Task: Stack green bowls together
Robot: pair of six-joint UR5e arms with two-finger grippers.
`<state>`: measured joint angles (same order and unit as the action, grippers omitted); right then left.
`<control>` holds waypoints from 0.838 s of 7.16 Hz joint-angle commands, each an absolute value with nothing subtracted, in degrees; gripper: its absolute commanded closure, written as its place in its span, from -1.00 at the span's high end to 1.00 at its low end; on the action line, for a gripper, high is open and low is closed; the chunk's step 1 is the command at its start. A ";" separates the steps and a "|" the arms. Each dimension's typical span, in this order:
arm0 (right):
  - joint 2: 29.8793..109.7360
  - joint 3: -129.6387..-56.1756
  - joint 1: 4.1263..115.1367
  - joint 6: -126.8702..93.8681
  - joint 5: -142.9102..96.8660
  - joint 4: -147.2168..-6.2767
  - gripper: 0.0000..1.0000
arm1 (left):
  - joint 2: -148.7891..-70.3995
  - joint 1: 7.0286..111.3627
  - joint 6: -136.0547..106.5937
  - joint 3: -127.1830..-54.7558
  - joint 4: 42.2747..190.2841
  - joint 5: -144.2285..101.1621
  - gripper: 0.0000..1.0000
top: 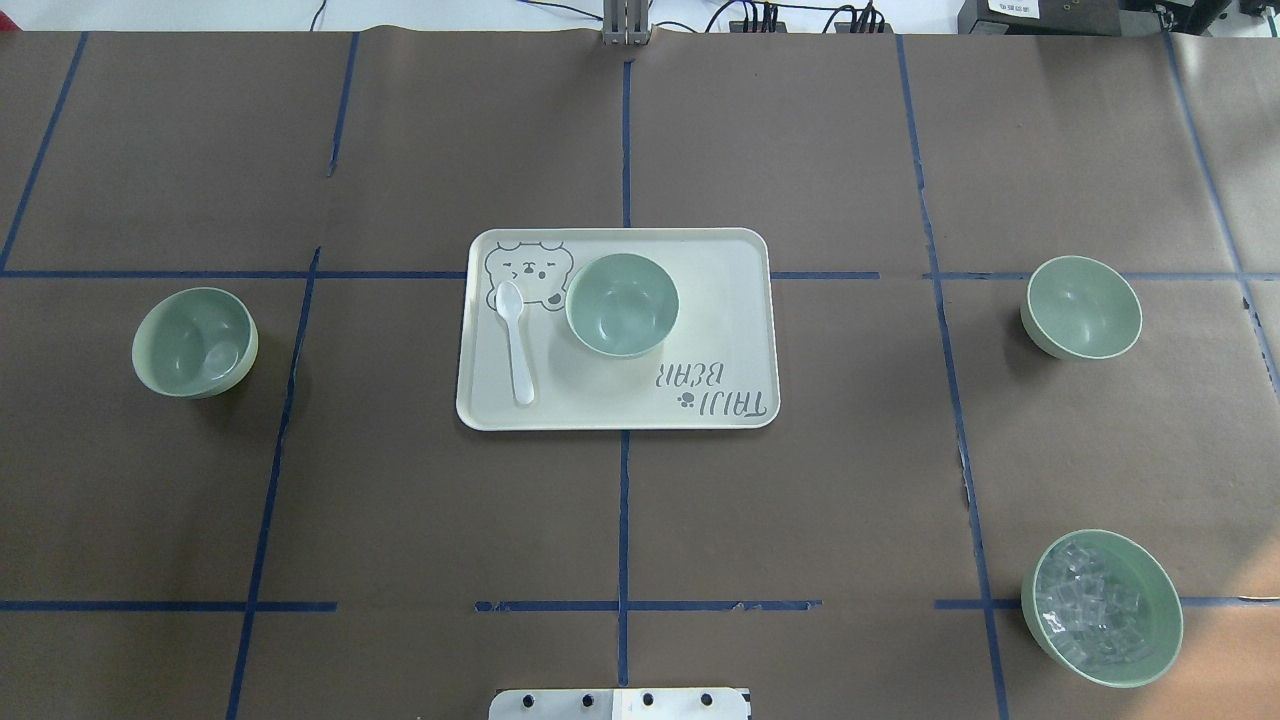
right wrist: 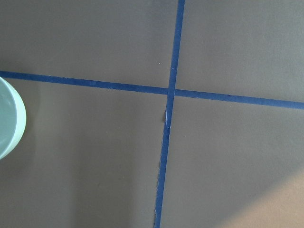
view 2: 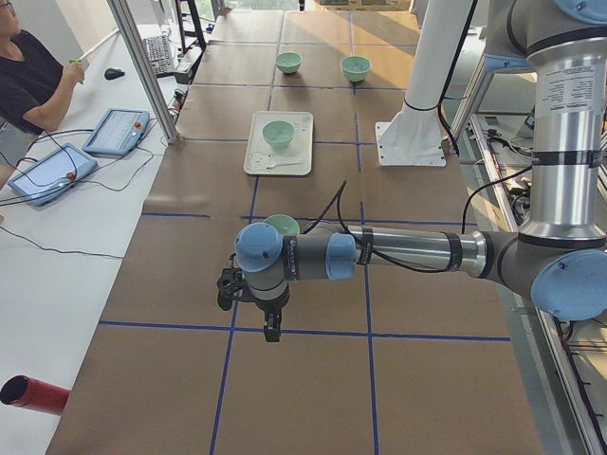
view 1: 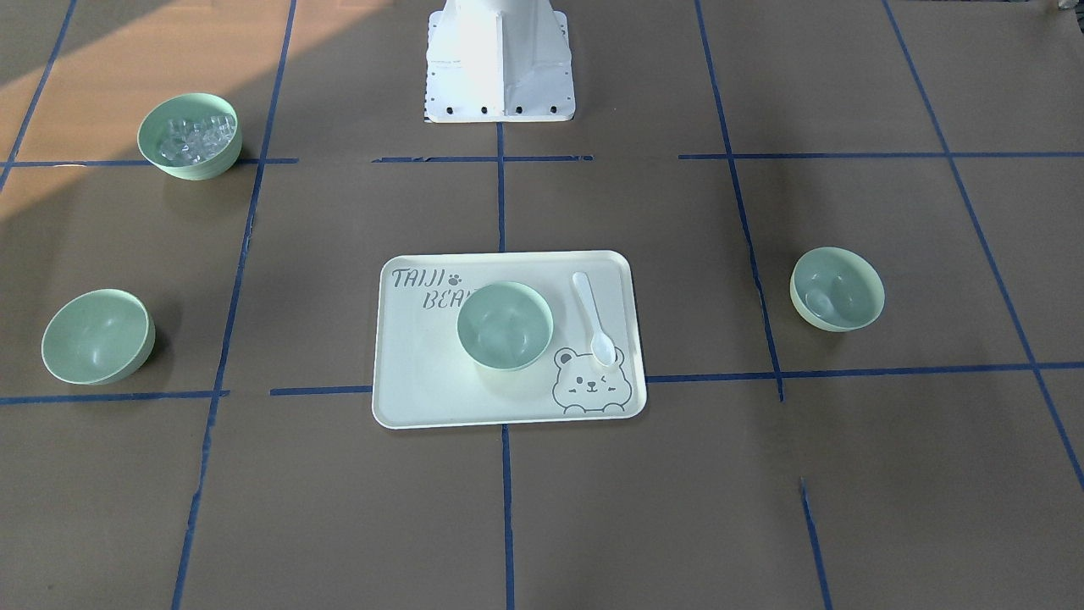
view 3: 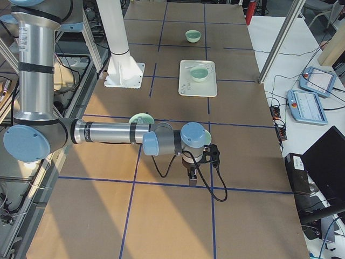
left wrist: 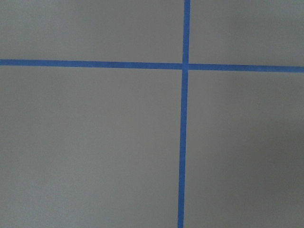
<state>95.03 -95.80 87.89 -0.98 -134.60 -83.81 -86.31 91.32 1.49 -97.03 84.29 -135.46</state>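
Observation:
Three plain green bowls stand apart. One green bowl (top: 622, 303) sits on the bear-print tray (top: 720, 300), and it also shows in the front view (view 1: 505, 325). A second green bowl (top: 195, 342) stands at the table's left (view 1: 837, 288). A third green bowl (top: 1081, 306) stands at the right (view 1: 98, 335). The left gripper (view 2: 271, 328) hangs over bare paper past the left bowl (view 2: 283, 224). The right gripper (view 3: 192, 175) hangs beyond the right bowls. Both grippers show only in the side views, so I cannot tell whether they are open or shut.
A green bowl with clear cubes (top: 1102, 608) stands near the robot's right front. A white spoon (top: 516, 340) lies on the tray beside the bowl. The robot base (view 1: 500, 59) stands at mid table. A bowl rim (right wrist: 9, 118) shows at the right wrist view's left edge. An operator (view 2: 33, 81) sits nearby.

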 commanded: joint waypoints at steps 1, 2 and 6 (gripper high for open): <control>95.01 -95.80 87.89 -1.32 -134.74 -83.50 1.00 | -86.40 91.32 1.49 -97.03 84.37 -135.61 1.00; 95.10 -95.71 87.89 -1.32 -134.65 -83.41 1.00 | -86.40 91.32 1.76 -97.64 84.90 -135.53 1.00; 94.40 -95.98 87.89 -1.49 -135.88 -83.32 1.00 | -86.84 80.81 -10.20 -97.47 105.33 -135.35 1.00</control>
